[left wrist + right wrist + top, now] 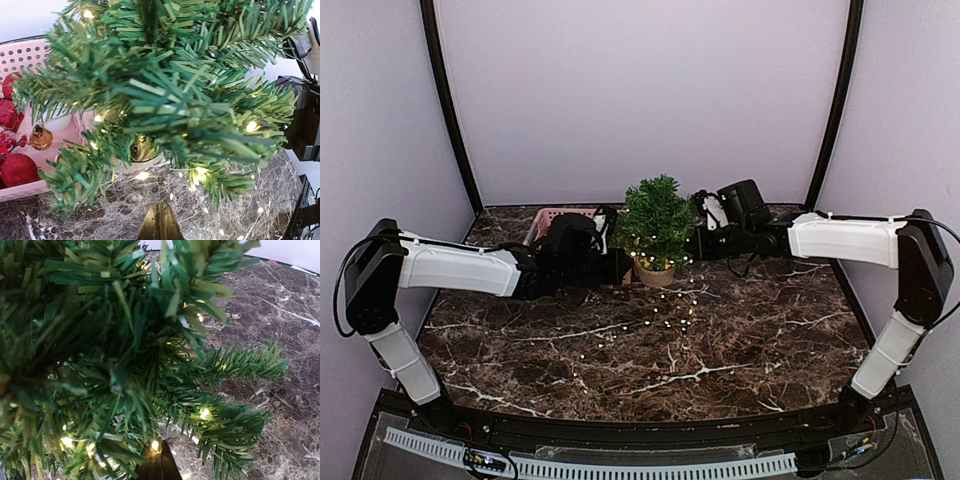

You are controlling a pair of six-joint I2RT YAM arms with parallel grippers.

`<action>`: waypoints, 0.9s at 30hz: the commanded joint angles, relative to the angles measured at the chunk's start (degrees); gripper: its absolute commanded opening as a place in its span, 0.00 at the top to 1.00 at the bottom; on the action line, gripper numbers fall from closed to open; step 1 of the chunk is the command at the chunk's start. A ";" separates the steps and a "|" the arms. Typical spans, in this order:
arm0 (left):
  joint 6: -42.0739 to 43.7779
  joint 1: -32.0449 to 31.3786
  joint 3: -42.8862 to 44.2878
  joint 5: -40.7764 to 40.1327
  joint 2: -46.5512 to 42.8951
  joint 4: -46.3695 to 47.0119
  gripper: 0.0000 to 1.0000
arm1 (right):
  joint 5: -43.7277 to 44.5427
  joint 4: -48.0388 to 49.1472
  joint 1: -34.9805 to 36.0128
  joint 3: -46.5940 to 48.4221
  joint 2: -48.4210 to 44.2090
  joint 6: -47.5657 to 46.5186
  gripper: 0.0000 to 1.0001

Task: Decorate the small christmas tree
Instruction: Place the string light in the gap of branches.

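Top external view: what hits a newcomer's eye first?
The small christmas tree, lit with warm lights, stands at the far middle of the dark marble table. A light string trails from it toward the near edge. Left of it, a pink basket holds red baubles.

**A:** How do your arms stand?

**B:** My left arm (460, 268) rises from its base at the near edge and bends at a high elbow far out to the left. From there it stretches almost level toward the middle. My right arm (845, 240) mirrors it from the other side.

**A:** And your jaws?

**B:** My left gripper (160, 220) is closed, its fingers pressed into one point. My right gripper (159, 462) is closed as well, tips together. They face each other, near but apart. Whether either one pinches anything, I cannot tell.
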 commanded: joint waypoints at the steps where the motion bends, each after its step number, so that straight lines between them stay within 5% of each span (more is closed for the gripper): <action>1: 2.32 0.81 -1.84 1.53 -3.21 0.33 1.00 | -2.03 6.99 -0.21 -0.30 1.85 0.56 1.00; 8: 2.72 2.34 -3.60 2.12 -4.36 0.30 1.00 | -0.56 12.13 -0.50 -1.19 1.97 0.88 1.00; 10: 3.05 2.57 -3.69 2.89 -4.64 0.37 0.93 | -0.59 12.63 -0.54 -2.36 0.79 1.20 1.00; 19: 5.43 2.70 -8.25 1.67 -11.22 -0.78 0.49 | -2.06 13.01 -0.53 -13.02 -12.15 2.84 0.59; 27: 3.00 2.68 -13.48 2.37 -18.41 -2.51 0.30 | -3.96 18.36 0.52 -27.23 -22.38 7.38 0.19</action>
